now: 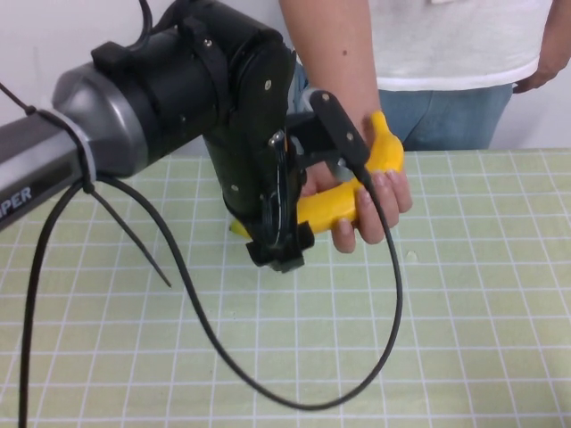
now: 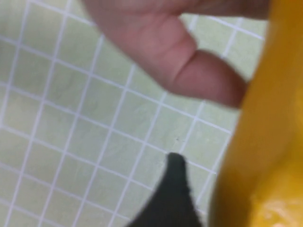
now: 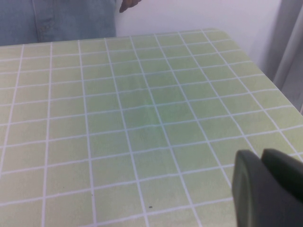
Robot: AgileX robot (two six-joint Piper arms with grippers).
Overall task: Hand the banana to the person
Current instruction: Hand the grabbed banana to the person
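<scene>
The yellow banana [image 1: 326, 207] is held by the person above the green grid mat, between the open jaws of my left gripper [image 1: 332, 192]. The person [image 1: 446, 53], in a white T-shirt and jeans, stands at the table's far side. The person's hand [image 1: 379, 201] is wrapped around the banana right beside my gripper. In the left wrist view the banana [image 2: 265, 142] fills one side, with the hand [image 2: 180, 61] touching it and one dark fingertip [image 2: 176, 184] beside it. My right gripper [image 3: 261, 153] is out of the high view; it hangs shut and empty over the mat.
A black cable [image 1: 393, 294] loops down from the left arm above the green grid mat [image 1: 482, 339]. The mat's far right corner and table edge [image 3: 222, 33] show in the right wrist view, with the person's jeans [image 3: 57, 19] behind.
</scene>
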